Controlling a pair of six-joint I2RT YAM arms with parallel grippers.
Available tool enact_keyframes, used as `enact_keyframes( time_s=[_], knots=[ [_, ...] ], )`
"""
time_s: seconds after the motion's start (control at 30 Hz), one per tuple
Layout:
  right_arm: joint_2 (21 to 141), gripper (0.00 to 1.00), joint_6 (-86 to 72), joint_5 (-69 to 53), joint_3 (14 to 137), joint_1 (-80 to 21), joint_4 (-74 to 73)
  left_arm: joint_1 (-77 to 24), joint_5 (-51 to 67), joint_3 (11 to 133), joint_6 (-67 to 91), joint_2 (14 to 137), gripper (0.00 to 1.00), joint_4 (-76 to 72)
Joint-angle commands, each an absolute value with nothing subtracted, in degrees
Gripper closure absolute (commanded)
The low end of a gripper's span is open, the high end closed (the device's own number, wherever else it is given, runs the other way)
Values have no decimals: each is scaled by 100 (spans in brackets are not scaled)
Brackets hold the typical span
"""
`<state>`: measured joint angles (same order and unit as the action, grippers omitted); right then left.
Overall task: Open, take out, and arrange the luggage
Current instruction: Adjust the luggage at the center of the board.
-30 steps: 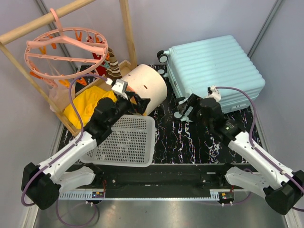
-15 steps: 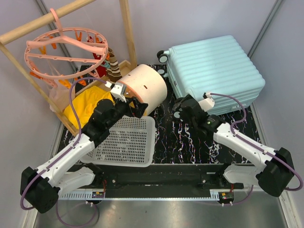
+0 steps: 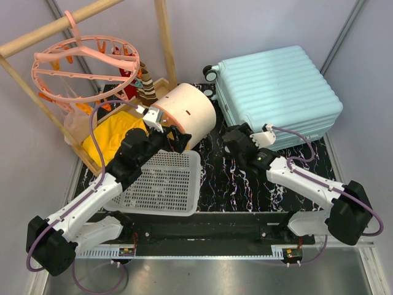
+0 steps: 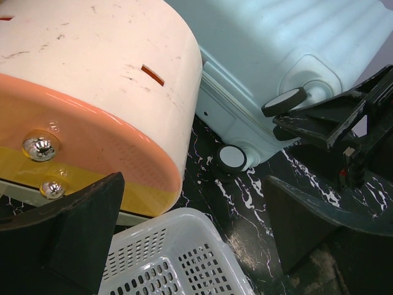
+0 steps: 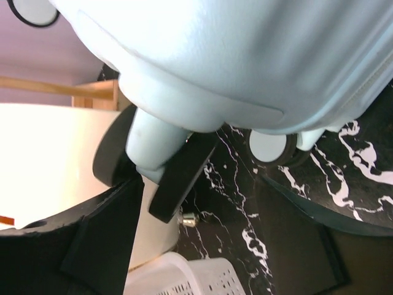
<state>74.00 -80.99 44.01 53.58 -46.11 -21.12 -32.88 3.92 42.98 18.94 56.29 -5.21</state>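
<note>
Nearest, looking across the white basket [image 3: 163,181] lying flat on the black marbled counter [image 3: 245,190], just ahead of the left arm's base. Holding the left tool [image 3: 178,136] above the basket's far rim, with fingers spread wide and gripping nothing. Pointing it at the cream-and-orange box [image 3: 190,114], which is resting on its side just beyond the basket.

Further right, reaching the right tool [image 3: 235,140] low over the counter to the near left corner of the luggage [image 3: 276,92]. Leaving its fingers apart too, clamping nothing. Catching, in the right wrist view, a black-and-white wheel [image 5: 267,147] and a pale wheel housing hanging just above the gap between those fingers. Not showing clearly whether either finger is touching the shell.

Beyond that, finding the luggage lying flat and shut on the far right of the counter. Showing its ribbed face upward and its wheels pointing left, just beside the box.

Farthest left, taking in a yellow cloth [image 3: 113,132] bunched under a wooden rack [image 3: 166,37]. Seeing a pink peg hanger [image 3: 86,58] hanging from the rack's top rail.
</note>
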Motion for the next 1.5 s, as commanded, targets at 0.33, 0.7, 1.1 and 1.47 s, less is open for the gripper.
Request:
enact_keyframes(
  time_s=[0.33,0.7,1.1,1.47],
  knots=[
    [6866,100,-7217,6089,5099,-4649,-1521,-3243,642,4315,1925,5564,1,-738],
    [4011,100,-5502,7567,4263,-4641,-1757,-3243,1037,4421,1942,5844,1,-861],
    [1962,100,-3965,8313,3903,-4649,-2223,-4306,774,5123,1389,6599,1,-738],
    [168,100,-2638,8965,3867,-4641,-2232,-4737,528,7037,686,8391,1,-589]
  ],
)
